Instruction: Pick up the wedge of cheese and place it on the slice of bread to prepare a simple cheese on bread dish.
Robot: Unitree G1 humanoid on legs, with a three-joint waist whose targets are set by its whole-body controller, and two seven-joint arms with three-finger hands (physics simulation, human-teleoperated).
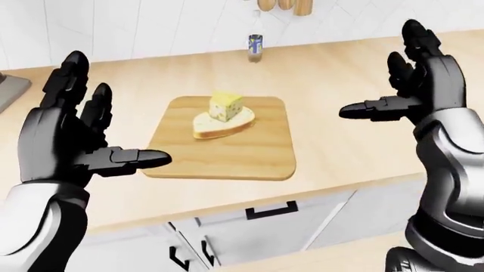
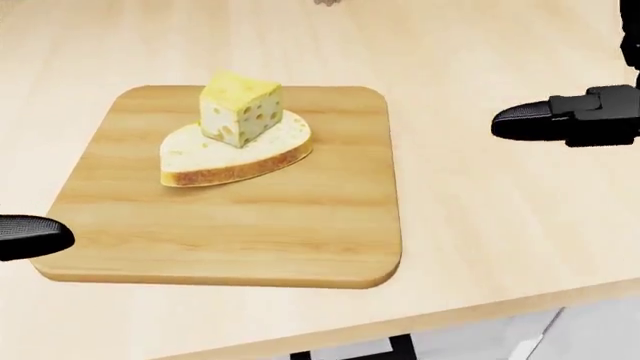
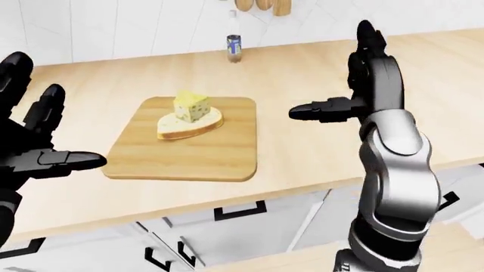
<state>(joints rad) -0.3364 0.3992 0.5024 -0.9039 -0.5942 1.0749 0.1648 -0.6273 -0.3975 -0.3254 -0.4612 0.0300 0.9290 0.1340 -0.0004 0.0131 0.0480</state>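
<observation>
Cheese upright on the bread, both near the top of the board on the counter; left hand and right hand spread-fingered, empty, well apart — seemingly nothing left to do

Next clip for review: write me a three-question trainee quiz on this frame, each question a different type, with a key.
1. True or false: the cheese wedge rests on the bread slice.
2. The bread lies on: A) the bare counter B) the cutting board C) a plate.
3. Fill in: both the left hand and the right hand are ____ and hold nothing.

Key: 1 true; 2 B; 3 open.
</observation>
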